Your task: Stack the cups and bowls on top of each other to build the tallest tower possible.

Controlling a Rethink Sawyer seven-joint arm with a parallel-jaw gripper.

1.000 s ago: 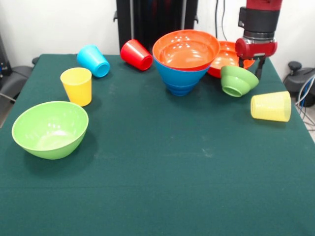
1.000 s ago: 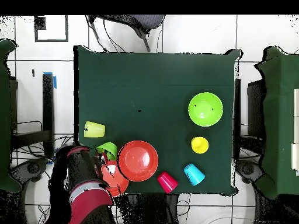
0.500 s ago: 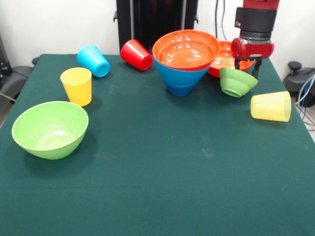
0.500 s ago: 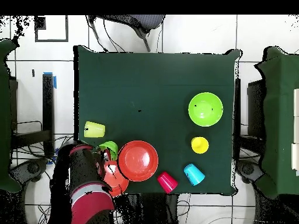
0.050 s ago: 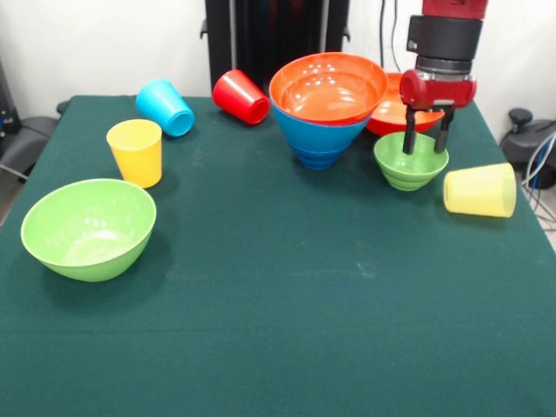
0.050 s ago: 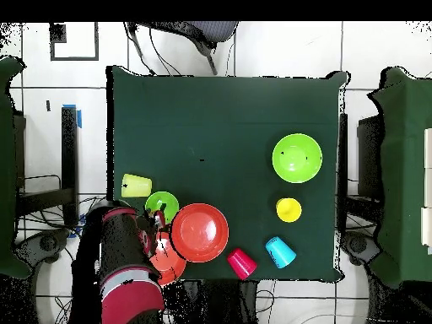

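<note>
While jaws stand apart over the small green bowl (image 5: 411, 162), green cloth covers the table (image 5: 287, 304).

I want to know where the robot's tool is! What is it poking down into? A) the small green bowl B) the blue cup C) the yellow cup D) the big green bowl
A: the tool hangs right over the small green bowl, with its two fingers apart and their tips reaching down inside the bowl's rim.

My arm hangs tilted, wrist a little off straight down, gripper (image 5: 425, 141) fingers spread apart, tips pointing down, low.
</note>
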